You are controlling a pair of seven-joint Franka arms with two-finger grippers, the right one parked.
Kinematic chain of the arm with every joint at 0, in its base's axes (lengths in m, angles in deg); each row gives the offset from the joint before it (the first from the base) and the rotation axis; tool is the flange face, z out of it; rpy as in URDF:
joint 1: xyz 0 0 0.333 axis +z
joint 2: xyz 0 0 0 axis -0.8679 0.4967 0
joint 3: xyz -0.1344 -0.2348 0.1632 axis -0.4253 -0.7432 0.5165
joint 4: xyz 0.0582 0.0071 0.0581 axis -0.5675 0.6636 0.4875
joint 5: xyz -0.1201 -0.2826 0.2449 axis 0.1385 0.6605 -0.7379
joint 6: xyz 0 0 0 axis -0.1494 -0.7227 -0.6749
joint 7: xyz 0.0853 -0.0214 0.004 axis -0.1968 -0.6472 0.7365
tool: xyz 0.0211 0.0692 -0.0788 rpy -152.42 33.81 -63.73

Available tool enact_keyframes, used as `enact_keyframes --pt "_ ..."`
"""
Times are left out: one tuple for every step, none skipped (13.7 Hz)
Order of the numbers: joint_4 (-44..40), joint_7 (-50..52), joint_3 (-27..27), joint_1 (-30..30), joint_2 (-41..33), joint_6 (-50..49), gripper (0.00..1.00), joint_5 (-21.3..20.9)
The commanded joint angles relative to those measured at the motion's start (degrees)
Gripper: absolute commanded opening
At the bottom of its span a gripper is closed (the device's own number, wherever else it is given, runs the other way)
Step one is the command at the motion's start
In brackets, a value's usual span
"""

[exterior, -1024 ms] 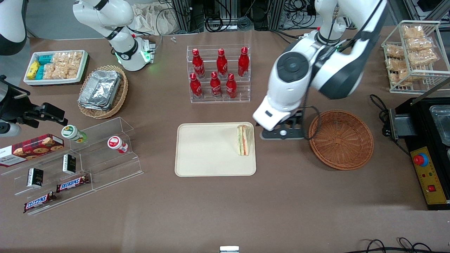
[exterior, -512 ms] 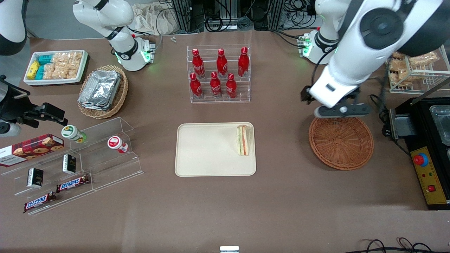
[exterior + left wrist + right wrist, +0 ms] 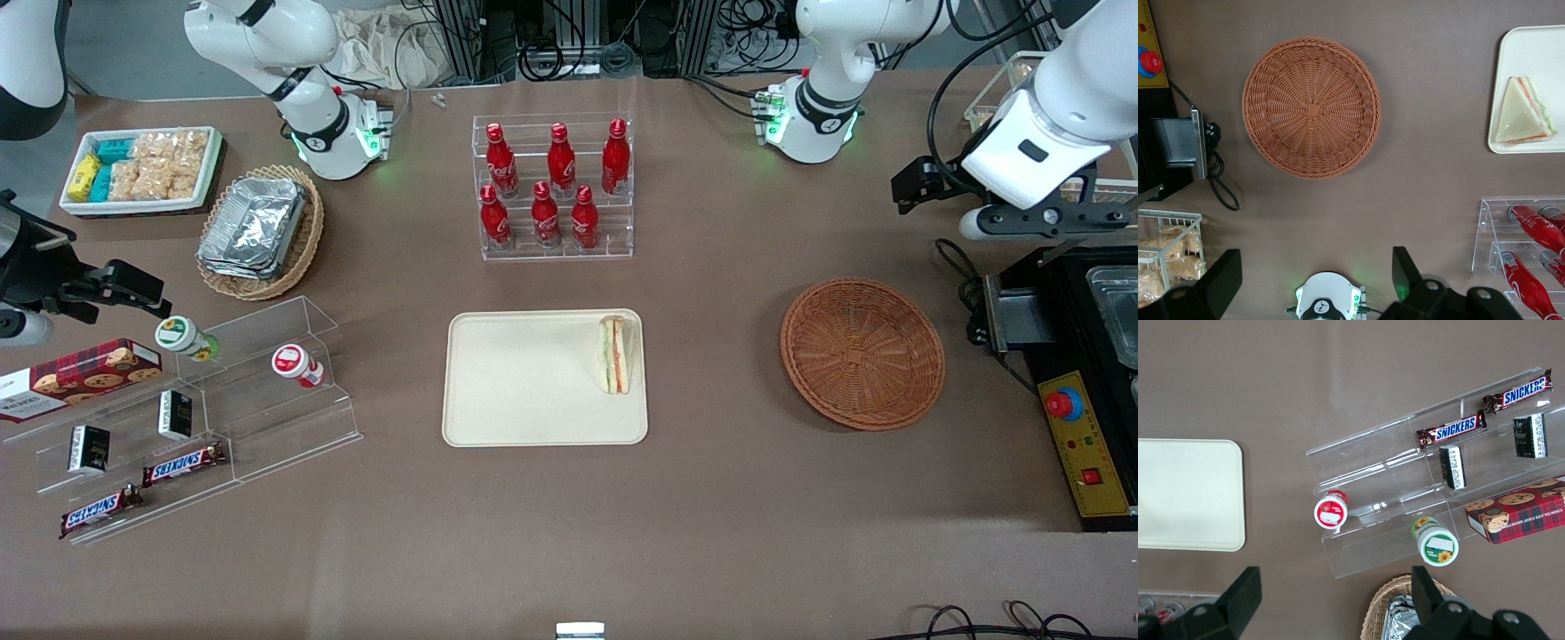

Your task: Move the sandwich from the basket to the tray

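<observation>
Sandwich [image 3: 614,355] lies on the tray [image 3: 516,391], at the tray's edge toward the working arm's end of the counter [image 3: 711,516]; basket [image 3: 862,353] beside the tray, nothing in it; claw [image 3: 1315,280] raised high, farther from the front camera than the basket, near the wire rack of snack bags [image 3: 1067,187]; fingers spread wide, holding nothing.

- Red cola bottles [image 3: 551,191] in a clear tiered rack, mid-table.
- Tan wicker basket of foil containers [image 3: 258,229] toward the parked arm's end.
- White bin of snack packets [image 3: 142,169] beside it.
- Snickers bars [image 3: 1451,430] on a clear stepped shelf.
- Cookie box [image 3: 78,378] by that shelf.
</observation>
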Motion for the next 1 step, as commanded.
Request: enact_keyframes --pt "-2.2 -0.2 0.1 -0.8 1.6 0.4 1.00 -0.1"
